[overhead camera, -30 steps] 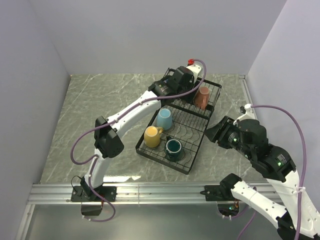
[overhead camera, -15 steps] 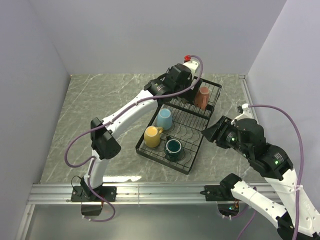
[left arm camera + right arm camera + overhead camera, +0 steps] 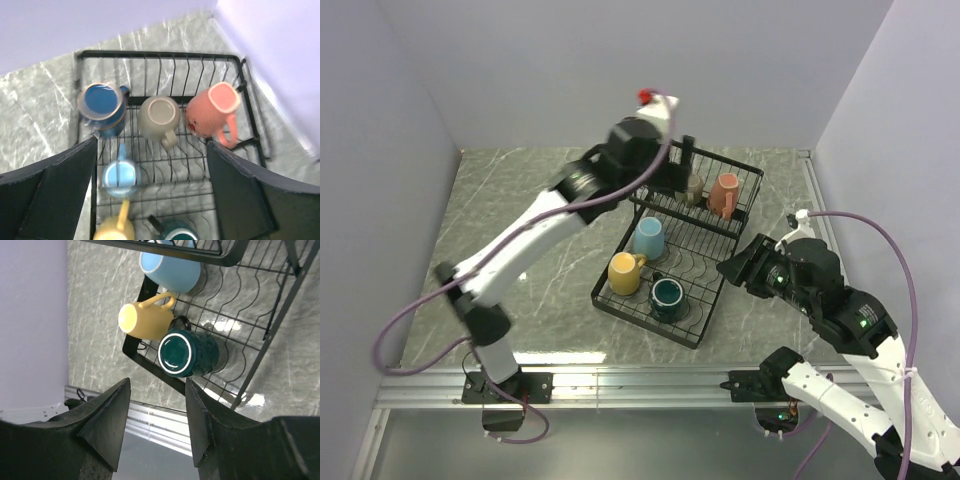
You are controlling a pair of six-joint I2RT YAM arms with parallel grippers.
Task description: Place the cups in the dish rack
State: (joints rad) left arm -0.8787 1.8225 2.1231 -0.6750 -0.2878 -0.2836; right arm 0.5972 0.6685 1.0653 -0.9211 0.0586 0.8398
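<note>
Navy mug (image 3: 101, 102) in left wrist view, overhead hidden behind left arm (image 3: 525, 230)

- A black dish rack (image 3: 640, 318) is sitting on a marble table (image 3: 520, 220).
- A light blue cup (image 3: 648, 236), a yellow cup (image 3: 623, 273) and a teal cup (image 3: 667, 295) are resting in its lower tray.
- A pink cup (image 3: 724, 194) is lying in the raised basket.
- The right gripper (image 3: 732, 268) is hovering beside the rack's right edge.

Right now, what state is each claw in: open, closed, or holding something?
Left claw: open, holding nothing, above the dish rack.
Right claw: open, holding nothing.
</note>
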